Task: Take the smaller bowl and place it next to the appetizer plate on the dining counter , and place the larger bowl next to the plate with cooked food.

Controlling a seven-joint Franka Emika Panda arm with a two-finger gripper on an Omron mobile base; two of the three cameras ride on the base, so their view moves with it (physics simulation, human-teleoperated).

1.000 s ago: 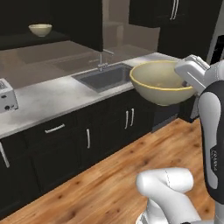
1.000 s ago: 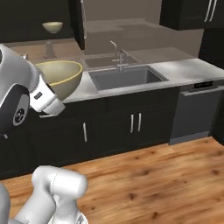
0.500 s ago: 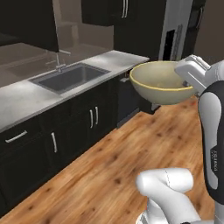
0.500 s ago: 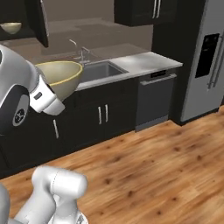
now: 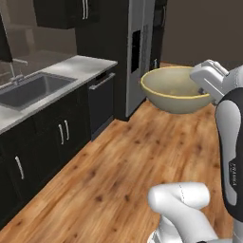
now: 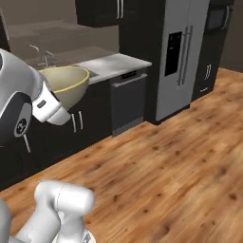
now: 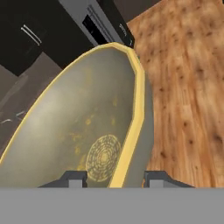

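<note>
A big cream bowl with a yellow rim, the larger bowl point(image 5: 173, 90), hangs in the air over the wooden floor, level and upright. My gripper point(image 5: 203, 91) is shut on its rim at the right side in the left base view. In the right base view the bowl point(image 6: 66, 83) sits just above the white hand, gripper point(image 6: 56, 100) clamped on its near edge. In the hand view the rim passes between the two fingertips of the gripper point(image 7: 116, 177), and the bowl's patterned inside point(image 7: 87, 131) is plain. The smaller bowl, both plates and the dining counter are out of view.
A grey counter with a sink point(image 5: 33, 90) runs along the left over black cabinets. A dishwasher point(image 6: 128, 102) ends the row, and a steel fridge point(image 6: 182, 52) stands beyond it. Open wooden floor point(image 6: 180, 161) spreads ahead and to the right.
The base has turned, so the whole scene slid left: the sink moved toward the edge and the fridge came into view. The bowl stays held the same way.
</note>
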